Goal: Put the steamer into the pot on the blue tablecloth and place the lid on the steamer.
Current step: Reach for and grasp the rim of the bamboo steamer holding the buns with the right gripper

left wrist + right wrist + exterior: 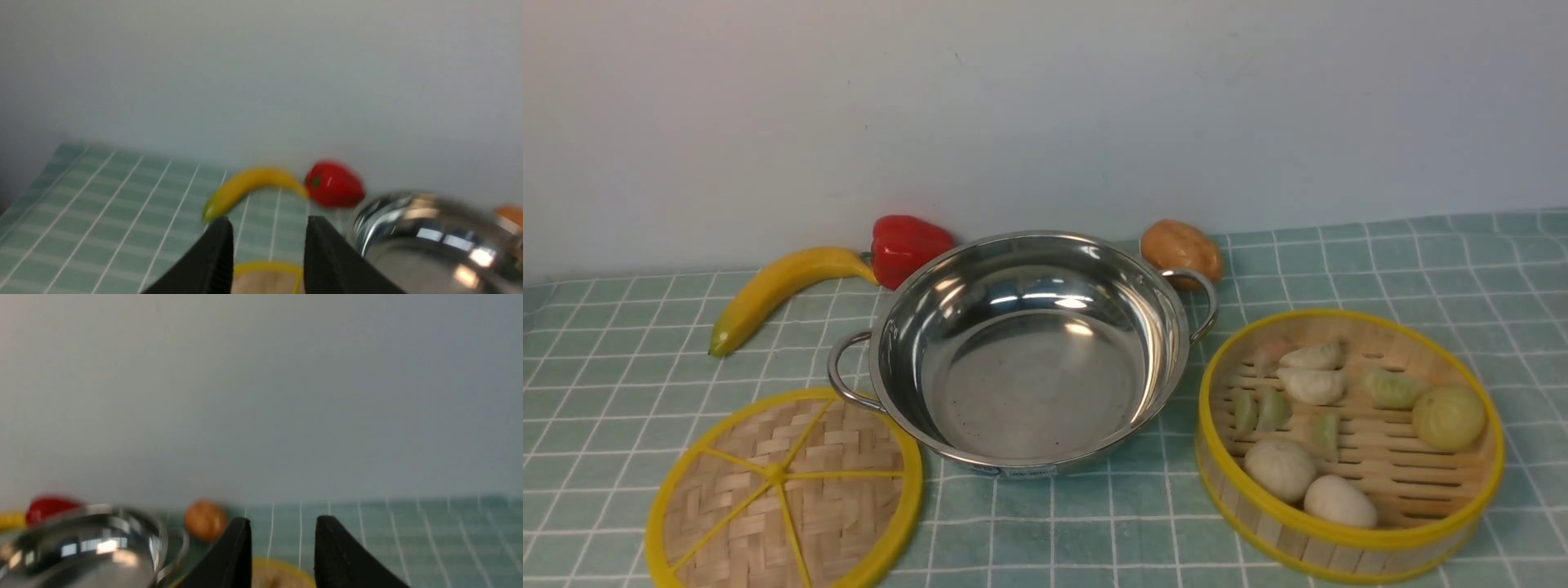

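Pale wall (1045, 106) backs the blue tablecloth (1421, 269), which covers the whole surface. From the left we count one lid (784, 490), flat at the near left just beside the pot, with five spokes (841, 474). Behind it lies one banana (776, 290), its long axis running near-left to far-right, then one red pepper (907, 245). One pot (915, 343) sits in the middle, open side up, its two loop handles (845, 367) on a near-left to far-right diagonal. One potato (1180, 249) lies behind the far handle. One steamer (1339, 555) stands upright at the near right, on the cloth outside the pot, holding three round buns (1281, 468) and several dumplings (1313, 385).

Our left gripper (269, 222) has its jaws parted and empty, the lid's rim showing through the gap. Our right gripper (284, 520) is likewise spread with nothing held, the steamer's rim showing between its jaws.
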Controlling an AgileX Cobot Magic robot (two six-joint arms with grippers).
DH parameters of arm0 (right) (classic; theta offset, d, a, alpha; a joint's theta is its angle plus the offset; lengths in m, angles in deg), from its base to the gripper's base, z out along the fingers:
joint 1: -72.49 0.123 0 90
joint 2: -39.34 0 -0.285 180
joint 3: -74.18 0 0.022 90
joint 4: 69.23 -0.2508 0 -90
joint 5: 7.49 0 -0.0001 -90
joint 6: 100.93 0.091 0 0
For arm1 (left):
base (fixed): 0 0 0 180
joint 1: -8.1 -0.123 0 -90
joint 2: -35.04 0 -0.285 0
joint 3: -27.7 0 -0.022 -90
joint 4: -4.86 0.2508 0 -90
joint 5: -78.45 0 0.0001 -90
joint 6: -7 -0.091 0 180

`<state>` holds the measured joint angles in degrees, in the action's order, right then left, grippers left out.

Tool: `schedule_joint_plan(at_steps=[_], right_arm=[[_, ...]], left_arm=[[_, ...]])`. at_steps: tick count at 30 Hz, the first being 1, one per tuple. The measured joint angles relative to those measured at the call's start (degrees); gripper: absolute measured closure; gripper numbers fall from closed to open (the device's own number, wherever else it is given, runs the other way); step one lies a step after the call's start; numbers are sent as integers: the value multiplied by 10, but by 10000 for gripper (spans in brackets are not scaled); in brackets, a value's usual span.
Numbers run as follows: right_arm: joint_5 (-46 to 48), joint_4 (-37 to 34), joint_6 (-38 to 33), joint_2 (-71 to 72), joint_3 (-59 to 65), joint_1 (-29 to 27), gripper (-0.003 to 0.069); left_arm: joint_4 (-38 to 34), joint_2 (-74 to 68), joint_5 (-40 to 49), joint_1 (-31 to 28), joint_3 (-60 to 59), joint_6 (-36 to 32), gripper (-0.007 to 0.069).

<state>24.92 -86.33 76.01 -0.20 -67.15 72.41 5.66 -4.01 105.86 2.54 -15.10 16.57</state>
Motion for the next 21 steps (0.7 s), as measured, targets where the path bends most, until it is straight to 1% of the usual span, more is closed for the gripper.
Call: schedule_joint_plan(at_steps=[1,2,3,4,5,7,9,12,16,21], right_arm=[[36,0,0,-28,-16,0,419],[45,0,0,-35,-20,0,419],[121,-3,2,-96,-53,0,419],[157,-6,7,-121,-66,0,419],[157,-6,8,-127,-69,0,419],[230,-3,40,-208,-100,0,419],[243,3,60,-251,-105,0,419],[244,10,80,-318,-107,0,419],[215,11,86,-385,-107,0,419],[192,21,93,-449,-107,0,419]], left_arm=[[3,-27,42,0,19,-13,381],[3,-27,50,0,19,-15,381],[5,-79,129,0,56,-40,381],[5,-94,143,0,66,-44,381],[5,-104,157,0,72,-48,381],[7,-169,238,0,105,-76,381],[7,-207,280,0,114,-87,381],[7,-264,316,0,116,-92,381],[9,-317,319,0,116,-96,381],[9,-361,294,0,117,-96,381]])
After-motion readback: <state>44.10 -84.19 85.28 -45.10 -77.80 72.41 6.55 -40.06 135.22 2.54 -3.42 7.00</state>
